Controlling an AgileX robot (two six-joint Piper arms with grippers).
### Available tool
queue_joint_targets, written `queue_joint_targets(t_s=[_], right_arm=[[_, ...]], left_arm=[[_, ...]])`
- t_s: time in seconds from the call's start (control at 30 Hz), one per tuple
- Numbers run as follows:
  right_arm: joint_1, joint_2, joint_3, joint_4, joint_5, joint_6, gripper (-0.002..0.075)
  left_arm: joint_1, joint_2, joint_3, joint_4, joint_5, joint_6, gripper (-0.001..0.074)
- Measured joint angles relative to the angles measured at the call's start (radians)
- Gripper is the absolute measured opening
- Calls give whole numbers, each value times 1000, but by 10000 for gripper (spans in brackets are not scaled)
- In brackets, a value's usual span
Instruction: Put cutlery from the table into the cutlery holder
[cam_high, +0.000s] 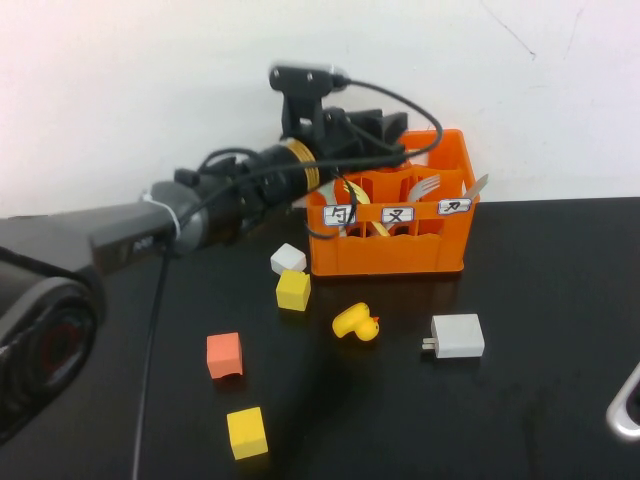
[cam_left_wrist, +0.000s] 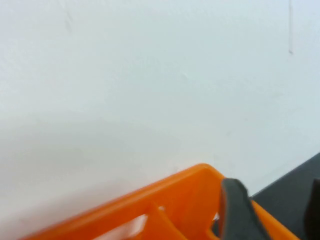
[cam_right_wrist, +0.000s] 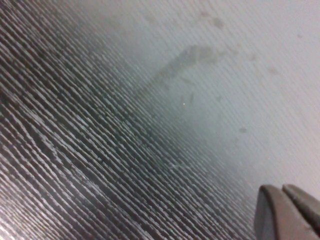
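Black matt table (cam_high: 540, 420) fills most of what you see from the high view, running back to a white wall (cam_high: 150, 90). Your left arm (cam_high: 190, 215) reaches across it to the orange cutlery holder (cam_high: 390, 250), which stands at the far edge by the wall. The left gripper (cam_high: 375, 125) hangs over the holder's rear left corner; you can see one dark finger (cam_left_wrist: 235, 210) in the wrist view beside the orange rim, and the jaws look parted. A grey fork (cam_high: 422, 187) already stands in the middle compartment (other handles poke up beside it, hard to tell apart). Scattered in front lie a grey charger block (cam_high: 458, 336), a yellow duck (cam_high: 357, 323), an orange cube (cam_high: 224, 355), two yellow cubes (cam_high: 293, 290) and a white cube (cam_high: 288, 259). The right gripper (cam_right_wrist: 287, 212) hovers at the table's right edge, its fingers together.
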Motion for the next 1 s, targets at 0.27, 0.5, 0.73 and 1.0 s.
queue_joint_targets(t_s=[0.27, 0.5, 0.73, 1.0], right_arm=[[0, -50, 0, -1, 0, -2, -2], [0, -256, 0, 0, 2, -56, -2], [0, -497, 0, 75, 12, -67, -2], [0, -618, 0, 135, 77, -122, -2]], left_arm=[[0, -210, 0, 327, 322, -220, 34], [17, -461, 0, 927, 291, -806, 2], [130, -648, 50, 1028, 5, -1048, 0], [285, -722, 170, 1032, 224, -932, 0]])
